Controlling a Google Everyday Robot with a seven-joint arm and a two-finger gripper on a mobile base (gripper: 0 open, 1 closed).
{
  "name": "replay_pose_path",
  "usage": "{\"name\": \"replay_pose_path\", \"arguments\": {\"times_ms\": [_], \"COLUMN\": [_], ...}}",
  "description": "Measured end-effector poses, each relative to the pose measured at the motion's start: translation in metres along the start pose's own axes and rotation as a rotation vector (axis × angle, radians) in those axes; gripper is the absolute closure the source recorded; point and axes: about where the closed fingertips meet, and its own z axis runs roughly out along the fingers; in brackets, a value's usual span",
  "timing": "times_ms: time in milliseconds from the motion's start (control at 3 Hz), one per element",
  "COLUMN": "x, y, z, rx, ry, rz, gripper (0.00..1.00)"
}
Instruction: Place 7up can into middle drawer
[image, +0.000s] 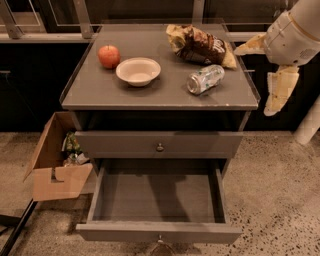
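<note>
Here's the picture: the small silvery-white 7up can (205, 79) with green print lies on its side on the flat grey surface (100, 91), towards the right edge, just in front of the crinkled brown and yellow snack bag (197, 44). Nothing grips it. The cream-coloured two-finger end effector (254, 81) hangs off the right side of the surface, beside the can but apart from it. Its fingers are spread wide, one reaching in over the surface edge and the other pointing down, with nothing between them.

Down below, the wide, shallow grey middle drawer (157, 232) stands pulled out, so the way in looks ready. The grey upper drawer front with the round brass knob (159, 147) is closed.

So by my reading this is early going. The grasp is not yet made, and the lift, the carry down and the release into the drawer are all left to do. The red apple (109, 56) and round white bowl (138, 71) sit well to the left, out of the way.
</note>
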Motion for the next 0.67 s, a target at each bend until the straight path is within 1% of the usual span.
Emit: {"name": "replay_pose_path", "arguments": {"times_ms": [333, 667], "x": [0.0, 0.0062], "y": [0.0, -0.0054], "z": [0.0, 0.0061], "rx": [0.0, 0.018], "ry": [0.0, 0.015], "rz": [0.0, 0.026], "gripper": [0.0, 0.0]}}
